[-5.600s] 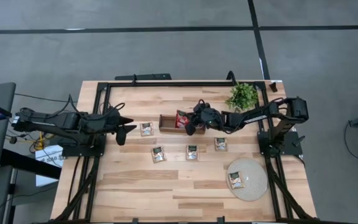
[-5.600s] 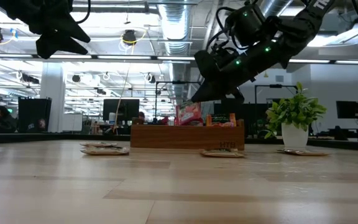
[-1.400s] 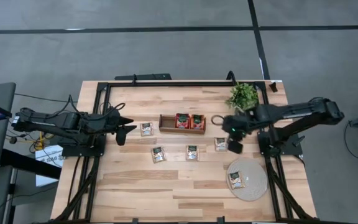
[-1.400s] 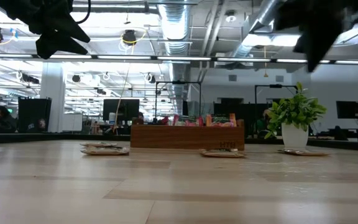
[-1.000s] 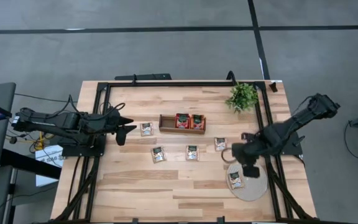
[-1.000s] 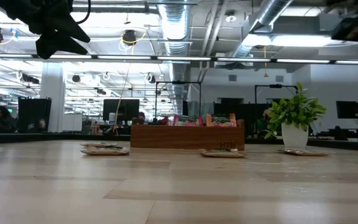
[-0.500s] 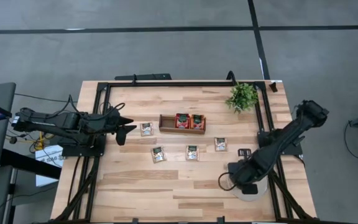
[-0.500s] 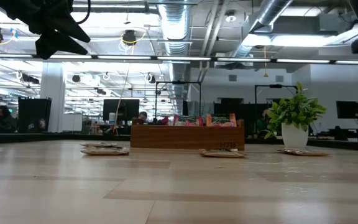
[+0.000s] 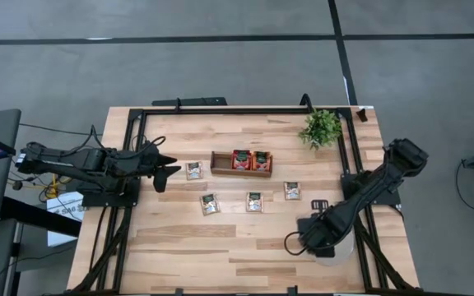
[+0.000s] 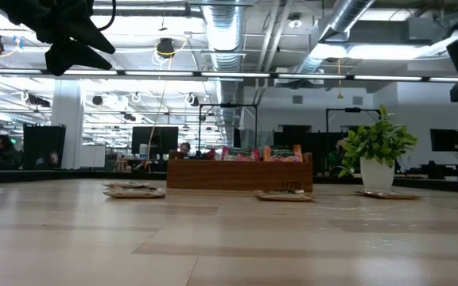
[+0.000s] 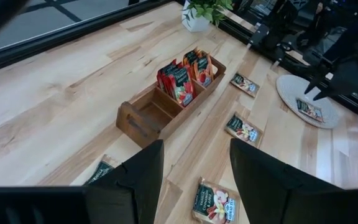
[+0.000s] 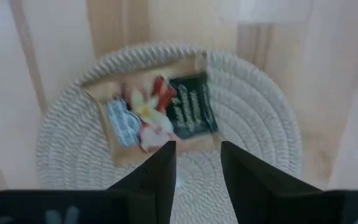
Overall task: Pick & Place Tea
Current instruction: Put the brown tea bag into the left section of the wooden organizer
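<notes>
A beige tea sachet [image 12: 157,112] with a dark green print lies flat on the round woven mat [image 12: 253,130]. My right gripper [image 12: 197,168] hovers above it, open, fingers pointing down. In the high view, my right gripper [image 9: 318,237] hides the sachet and most of the mat [image 9: 328,257]. Three sachets [image 9: 210,203], [image 9: 254,201], [image 9: 292,191] lie flat in a row mid-table, and another [image 9: 193,170] lies beside the wooden box [image 9: 241,162], which holds red sachets [image 11: 182,81]. My left gripper [image 9: 167,170] waits open at the left, above the table.
A potted green plant [image 9: 321,127] stands at the far right. A black frame [image 9: 220,110] runs around the table's far and side edges. Bare wood lies along the near edge and at the far left.
My right gripper has gone toward the table's near edge and to the right, from over the wooden box to over the woven mat. It now covers the mat's sachet in the high view. My left arm has kept still.
</notes>
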